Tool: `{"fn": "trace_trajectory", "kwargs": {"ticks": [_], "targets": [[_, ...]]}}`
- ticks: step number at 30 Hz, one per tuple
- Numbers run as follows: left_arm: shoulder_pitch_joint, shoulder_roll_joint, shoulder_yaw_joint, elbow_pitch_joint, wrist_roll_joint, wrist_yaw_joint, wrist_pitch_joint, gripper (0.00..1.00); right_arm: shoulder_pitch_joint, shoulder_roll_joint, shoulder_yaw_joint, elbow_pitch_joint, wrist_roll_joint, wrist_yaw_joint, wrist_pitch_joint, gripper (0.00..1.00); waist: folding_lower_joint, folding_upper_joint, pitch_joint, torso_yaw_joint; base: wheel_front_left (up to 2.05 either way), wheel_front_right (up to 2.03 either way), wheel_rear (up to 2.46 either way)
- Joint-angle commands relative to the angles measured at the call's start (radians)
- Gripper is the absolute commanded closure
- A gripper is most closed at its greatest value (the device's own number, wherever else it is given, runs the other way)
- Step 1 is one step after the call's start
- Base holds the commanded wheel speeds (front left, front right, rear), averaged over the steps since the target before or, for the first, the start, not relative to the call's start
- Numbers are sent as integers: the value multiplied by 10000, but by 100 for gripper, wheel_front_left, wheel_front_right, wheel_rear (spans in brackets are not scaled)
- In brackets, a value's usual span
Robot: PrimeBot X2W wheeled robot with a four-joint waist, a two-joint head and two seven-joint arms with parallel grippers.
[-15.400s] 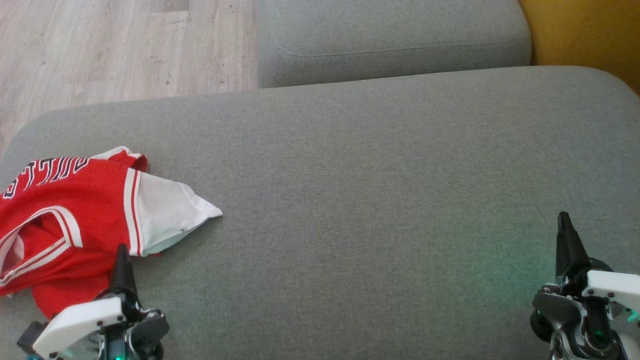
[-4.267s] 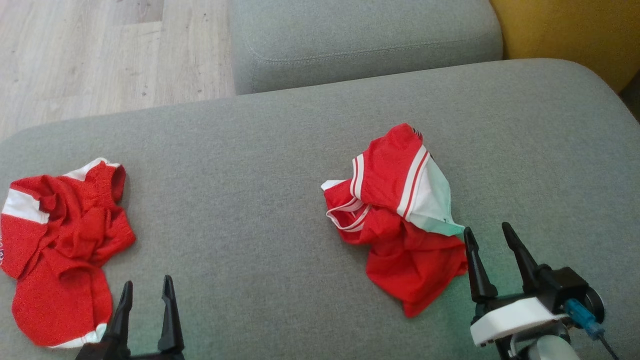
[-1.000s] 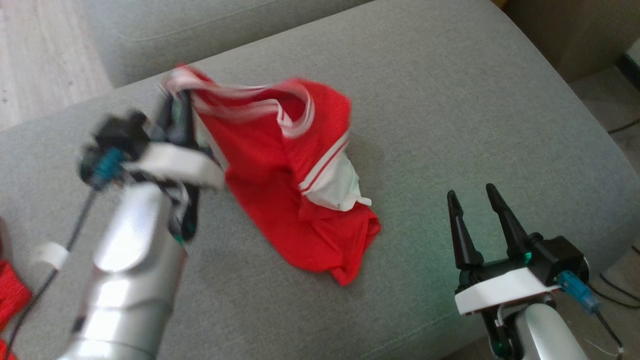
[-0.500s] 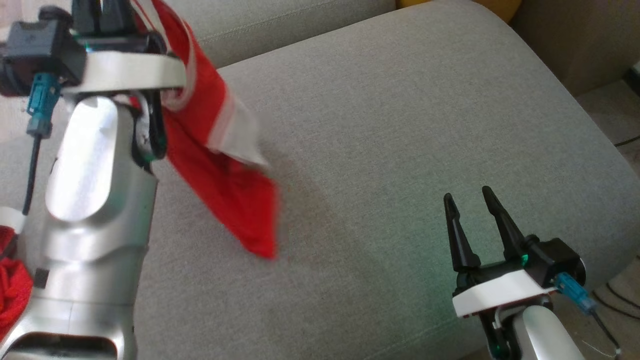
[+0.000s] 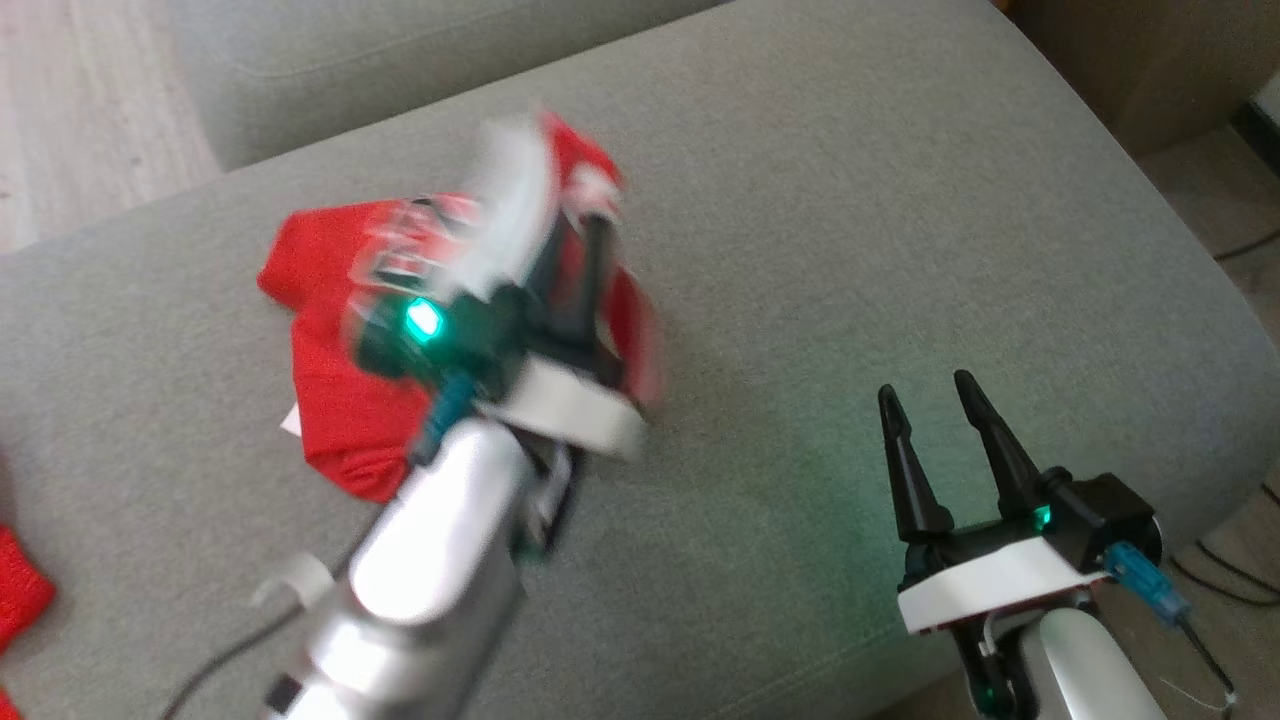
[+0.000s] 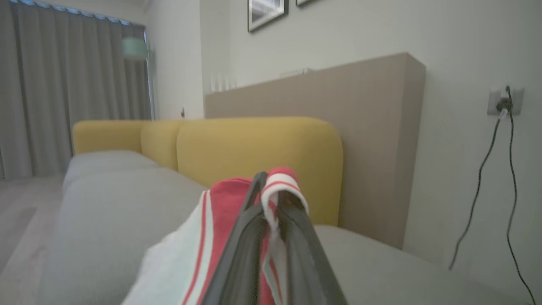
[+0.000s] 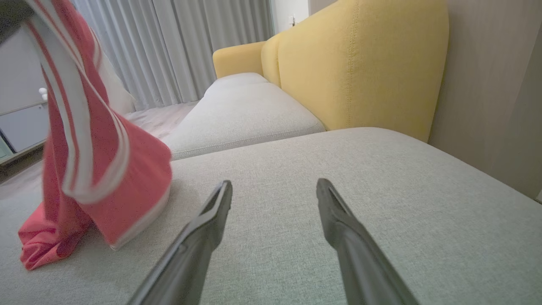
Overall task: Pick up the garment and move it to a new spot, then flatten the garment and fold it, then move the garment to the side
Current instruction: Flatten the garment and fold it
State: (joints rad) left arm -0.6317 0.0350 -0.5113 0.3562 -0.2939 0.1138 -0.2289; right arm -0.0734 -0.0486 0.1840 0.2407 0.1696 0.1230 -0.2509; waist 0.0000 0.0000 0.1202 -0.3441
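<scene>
- Half a second earlier the red-and-white mesh jersey hangs high at the upper left, clear of the seat; now its lower part lies bunched on the broad grey fabric sofa cushion, left of centre, with its striped edge lifted above the heap
- The left gripper has swung down and toward the middle with it, blurred by motion; its jaws stay clenched on the striped white-and-red band, which the left wrist view shows pinched between them
- The right gripper sits where it was, at the lower right, jaws spread wide and grasping nothing, well apart from the jersey
- My reading: the carry to a new spot is ending, or a fling to spread the cloth is under way; the jersey is crumpled, so flattening, folding and moving aside are all yet to do
- Count: two red cloth items, the held jersey and a second crumpled red piece cut off at the left edge; two grey cushions, the broad one and a further grey cushion behind it; two grippers, one busy, one idle
</scene>
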Motion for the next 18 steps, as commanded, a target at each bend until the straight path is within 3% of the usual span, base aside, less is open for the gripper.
{"fn": "trace_trajectory", "kwargs": {"ticks": [1, 8, 10, 11, 13, 18], "targets": [[-220, 165, -97, -258, -244, -8, -11, 100, -413, -16, 255, -293, 110, 77, -109, 0, 0, 0, 113, -96, 0, 0, 0], [77, 155, -3069, -85, -2171, 415, -41, 100, -462, -16, 342, -356, 405, 77, -109, 0, 0, 0, 416, -380, 0, 0, 0], [-23, 155, -3868, -49, -2795, -51, 181, 52, -461, -16, 388, -363, 482, 77, -109, 0, 0, 0, 500, -444, 0, 0, 0], [-34, 155, -4077, 29, -3163, -141, 293, 0, -455, -16, 401, -353, 517, 77, -109, 0, 0, 0, 498, -479, 0, 0, 0], [-104, 154, -4525, 239, -3614, -369, 496, 0, -399, -16, 465, -306, 534, 77, -109, 0, 0, 0, 411, -561, 0, 0, 0], [-118, 154, -5043, 619, -4453, -465, 843, 0, -278, -16, 443, -226, 437, 77, -109, 0, 0, 0, 216, -607, 0, 0, 0]]}}
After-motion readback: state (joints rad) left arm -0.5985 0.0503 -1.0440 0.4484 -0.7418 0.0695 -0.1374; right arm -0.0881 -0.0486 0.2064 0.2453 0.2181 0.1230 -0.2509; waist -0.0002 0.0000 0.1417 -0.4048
